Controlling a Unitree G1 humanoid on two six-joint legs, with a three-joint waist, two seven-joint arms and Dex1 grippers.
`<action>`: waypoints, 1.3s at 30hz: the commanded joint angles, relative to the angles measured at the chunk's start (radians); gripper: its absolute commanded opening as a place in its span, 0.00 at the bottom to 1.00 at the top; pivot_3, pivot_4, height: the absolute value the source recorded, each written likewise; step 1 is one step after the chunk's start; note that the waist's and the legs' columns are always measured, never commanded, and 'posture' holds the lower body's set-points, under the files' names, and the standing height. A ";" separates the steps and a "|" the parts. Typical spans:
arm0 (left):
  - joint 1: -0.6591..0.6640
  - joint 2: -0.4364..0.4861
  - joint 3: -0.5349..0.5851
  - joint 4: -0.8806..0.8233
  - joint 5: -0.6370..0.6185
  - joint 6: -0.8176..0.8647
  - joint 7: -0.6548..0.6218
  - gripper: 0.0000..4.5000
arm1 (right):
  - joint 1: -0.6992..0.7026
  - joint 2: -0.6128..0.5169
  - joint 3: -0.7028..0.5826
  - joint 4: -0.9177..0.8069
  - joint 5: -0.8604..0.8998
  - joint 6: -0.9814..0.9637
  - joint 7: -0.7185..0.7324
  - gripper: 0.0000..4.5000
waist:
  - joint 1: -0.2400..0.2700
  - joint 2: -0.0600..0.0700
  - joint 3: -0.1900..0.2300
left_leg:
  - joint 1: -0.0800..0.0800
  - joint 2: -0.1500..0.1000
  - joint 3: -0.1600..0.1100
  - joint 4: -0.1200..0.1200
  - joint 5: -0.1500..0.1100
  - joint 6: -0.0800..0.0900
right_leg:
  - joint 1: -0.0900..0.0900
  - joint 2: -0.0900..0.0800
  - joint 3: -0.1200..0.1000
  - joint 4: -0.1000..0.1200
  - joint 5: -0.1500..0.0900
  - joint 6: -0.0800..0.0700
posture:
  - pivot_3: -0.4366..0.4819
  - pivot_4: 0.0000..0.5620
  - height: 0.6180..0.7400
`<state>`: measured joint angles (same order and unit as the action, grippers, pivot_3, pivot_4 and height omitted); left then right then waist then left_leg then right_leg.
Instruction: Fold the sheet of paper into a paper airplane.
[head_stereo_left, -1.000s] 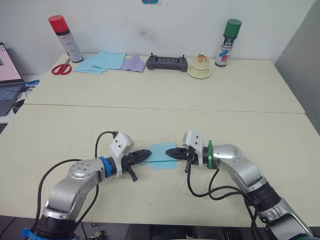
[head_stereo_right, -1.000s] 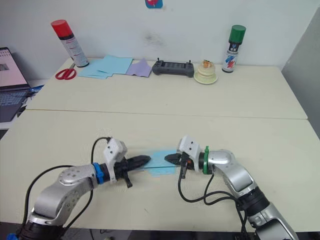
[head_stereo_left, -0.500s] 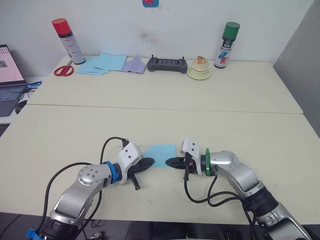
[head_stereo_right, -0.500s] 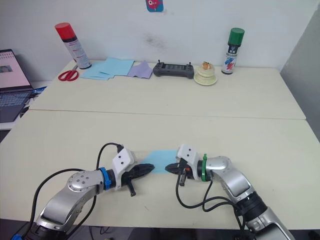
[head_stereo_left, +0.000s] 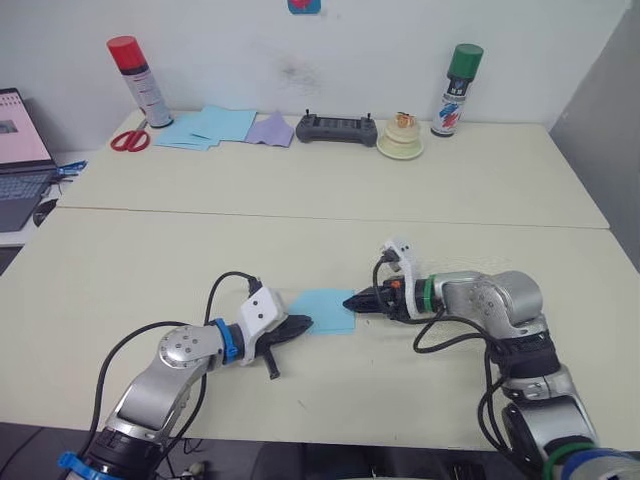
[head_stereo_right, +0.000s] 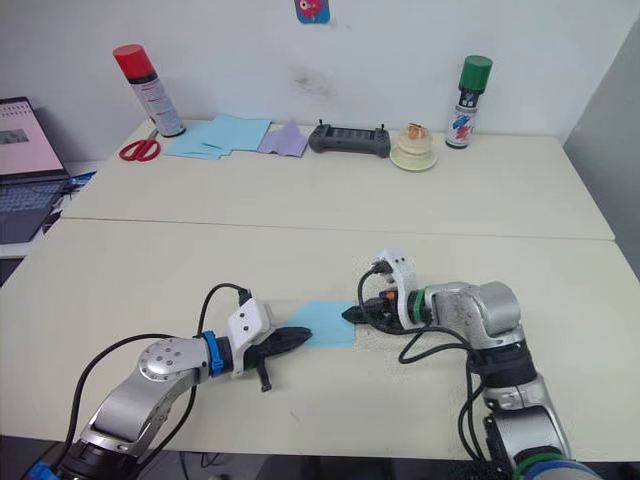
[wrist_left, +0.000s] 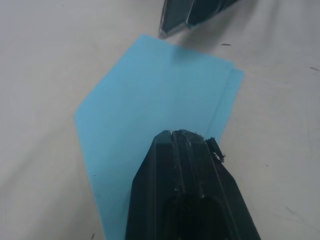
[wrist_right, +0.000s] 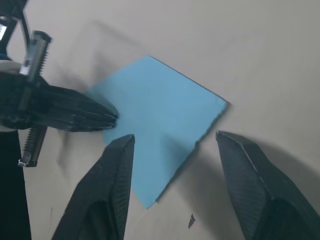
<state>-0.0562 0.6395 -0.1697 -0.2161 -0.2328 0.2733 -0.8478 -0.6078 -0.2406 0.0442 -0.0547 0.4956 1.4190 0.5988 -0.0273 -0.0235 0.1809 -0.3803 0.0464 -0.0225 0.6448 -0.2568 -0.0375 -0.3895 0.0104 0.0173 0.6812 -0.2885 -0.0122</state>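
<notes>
Status from my end: past the early stage. The sheet of paper (head_stereo_left: 325, 311) lies flat on the table (head_stereo_left: 150, 260), lower centre of the head frames, between the two pincers. It's already a small multi-layer piece with one corner slanted off, so I'd judge more than two folds done. One end slants to a nose, but no wings: not a paper airplane yet. The diagonal nose folds and the centre fold look done; the wings look left to do.

Left to right in the head view:
- left pincer (head_stereo_left: 296, 324), lower left of centre: tips on the sheet's near left edge, fingers pressed together, pinning the paper to the table and not clamped around it.
- sheet, centre.
- right pincer (head_stereo_left: 353, 301), right of centre: tip just at the sheet's right edge. Whether it touches, I can't tell.

What the wrist views add:
- Left wrist: its two fingers meet in a tight seam with nothing between them, resting on top of the sheet. It also shows a narrow stepped strip along one edge, i.e. an offset layer, which the head views don't resolve.
- Right wrist: its two fingers (wrist_right: 112, 175) stand wide apart, straddling one corner of the sheet, empty. From the head views that pincer reads as one dark tip, so the gap is only evident here.
</notes>
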 joint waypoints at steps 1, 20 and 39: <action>0.027 -0.004 -0.025 0.014 0.021 0.002 -0.010 0.00 | -0.019 0.037 -0.076 0.028 -0.001 0.089 -0.078 0.59 | -0.001 0.000 -0.001 | 0.000 0.000 0.000 0.000 0.000 0.000 | 0.000 0.000 0.000 0.000 0.000 0.000 | 0.48 0.27 1.00; 0.051 -0.011 -0.032 0.020 0.024 -0.020 -0.019 0.00 | 0.005 0.124 -0.088 0.092 0.068 -0.024 0.005 0.59 | -0.005 0.002 -0.005 | 0.000 0.000 0.001 -0.001 0.000 0.000 | -0.001 0.002 -0.001 -0.001 -0.003 0.004 | 0.48 0.27 1.00; 0.051 0.037 -0.013 0.039 0.028 -0.017 -0.080 0.00 | -0.098 0.131 0.165 0.410 -0.034 -0.552 0.354 0.59 | -0.006 0.002 -0.004 | 0.000 0.001 0.002 -0.002 0.000 0.000 | -0.001 0.003 -0.001 -0.001 -0.003 0.004 | 0.48 0.27 1.00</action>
<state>-0.0302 0.6570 -0.1681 -0.2085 -0.2289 0.2333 -0.9158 -0.6867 -0.1230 0.2016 0.3573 0.4537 0.8855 0.9253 -0.0333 -0.0212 0.1766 -0.3805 0.0477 -0.0207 0.6428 -0.2570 -0.0372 -0.3909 0.0131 0.0164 0.6805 -0.2914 -0.0084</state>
